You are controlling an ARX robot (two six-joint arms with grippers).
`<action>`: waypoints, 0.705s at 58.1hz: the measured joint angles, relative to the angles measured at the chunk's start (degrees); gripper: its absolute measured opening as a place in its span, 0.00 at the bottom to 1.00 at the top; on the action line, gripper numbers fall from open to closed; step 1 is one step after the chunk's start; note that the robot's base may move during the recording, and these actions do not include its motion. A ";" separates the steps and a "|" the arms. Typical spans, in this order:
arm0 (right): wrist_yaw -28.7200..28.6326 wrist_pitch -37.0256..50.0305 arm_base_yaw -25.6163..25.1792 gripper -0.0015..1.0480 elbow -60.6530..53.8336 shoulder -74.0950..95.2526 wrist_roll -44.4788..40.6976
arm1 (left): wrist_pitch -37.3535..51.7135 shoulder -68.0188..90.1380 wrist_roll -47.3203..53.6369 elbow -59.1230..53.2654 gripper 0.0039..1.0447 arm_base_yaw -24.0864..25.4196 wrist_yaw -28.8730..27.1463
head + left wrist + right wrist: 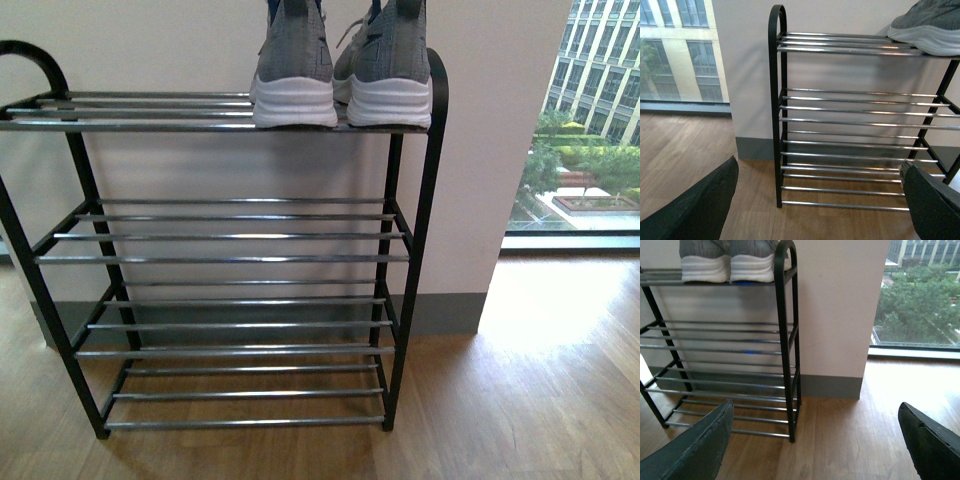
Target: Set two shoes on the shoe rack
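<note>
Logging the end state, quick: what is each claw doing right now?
Left claw: open, holding nothing.
Right claw: open, holding nothing.

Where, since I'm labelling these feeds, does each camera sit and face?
Front: on the robot's body, facing the shoe rack with two shoes on top; no arm shows.
Left wrist: on left arm, facing rack's left end; open left gripper shows.
Right wrist: on right arm, facing rack's right end; open right gripper shows.
All share rack and shoes.
</note>
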 joint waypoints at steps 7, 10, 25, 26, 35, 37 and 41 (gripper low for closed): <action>0.04 0.00 0.00 0.91 0.00 0.00 0.00 | 0.02 0.00 0.00 0.00 0.91 -0.02 0.00; 0.00 0.00 0.00 0.91 0.00 -0.02 -0.02 | 0.02 0.00 0.00 0.00 0.91 -0.02 0.00; 0.02 0.00 0.00 0.91 0.00 -0.02 -0.02 | 0.02 0.00 0.00 0.00 0.91 0.00 0.00; 0.00 0.00 0.00 0.91 0.00 0.00 -0.02 | 0.02 0.00 0.00 0.00 0.91 0.00 0.00; 0.00 -0.02 0.00 0.91 0.00 0.00 -0.02 | 0.02 0.00 0.00 0.00 0.91 0.00 0.00; 0.00 -0.02 0.00 0.91 0.00 0.00 0.00 | 0.02 0.00 0.00 0.00 0.91 0.00 0.00; 0.00 -0.02 0.00 0.91 0.00 0.00 -0.02 | 0.02 0.00 0.00 0.00 0.91 0.00 -0.02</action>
